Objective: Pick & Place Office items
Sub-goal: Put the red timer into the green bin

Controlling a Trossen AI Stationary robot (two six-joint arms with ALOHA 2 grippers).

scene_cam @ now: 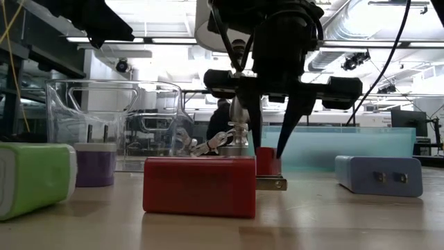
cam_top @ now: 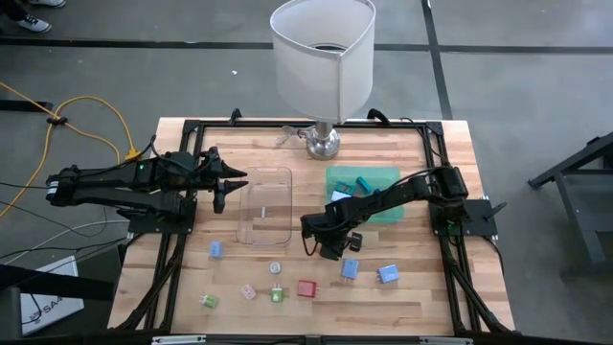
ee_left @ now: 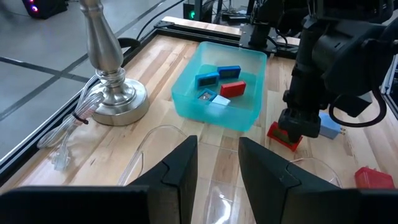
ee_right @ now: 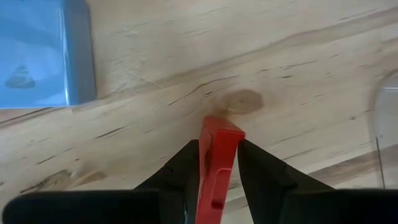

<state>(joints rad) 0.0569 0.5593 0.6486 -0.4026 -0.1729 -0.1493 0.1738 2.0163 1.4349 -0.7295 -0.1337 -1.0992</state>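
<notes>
Several small office items lie on the wooden table's near part: a red block [cam_top: 306, 288], blue blocks [cam_top: 350, 269] [cam_top: 387, 274] [cam_top: 215, 249], green pieces [cam_top: 277, 295] [cam_top: 209, 301] and a pink one [cam_top: 248, 290]. My right gripper [cam_top: 330, 247] points steeply down at mid-table, part open around a small red piece [ee_right: 217, 162]. The flat green tray [cam_top: 383, 209], just beyond it, holds blue and red pieces [ee_left: 208, 79]. My left gripper [ee_left: 217, 165] hovers open and holds nothing, above the left edge of the clear tray [cam_top: 265, 206]. My right gripper has the red piece between its two fingers [scene_cam: 295, 121], not yet closed on it, coming from above and pointing steeply down. The piece stands on edge along the fingers. Its lower end [scene_cam: 272, 183] is at the table surface; whether it rests there I cannot tell.
A lamp with a white shade [cam_top: 321, 57] and a metal base [cam_top: 323, 144] stands at the far edge, with its coiled cord [ee_left: 74, 124] beside it. A black frame [cam_top: 187, 125] runs along the table's sides. Bare wood shows between the scattered items near the front.
</notes>
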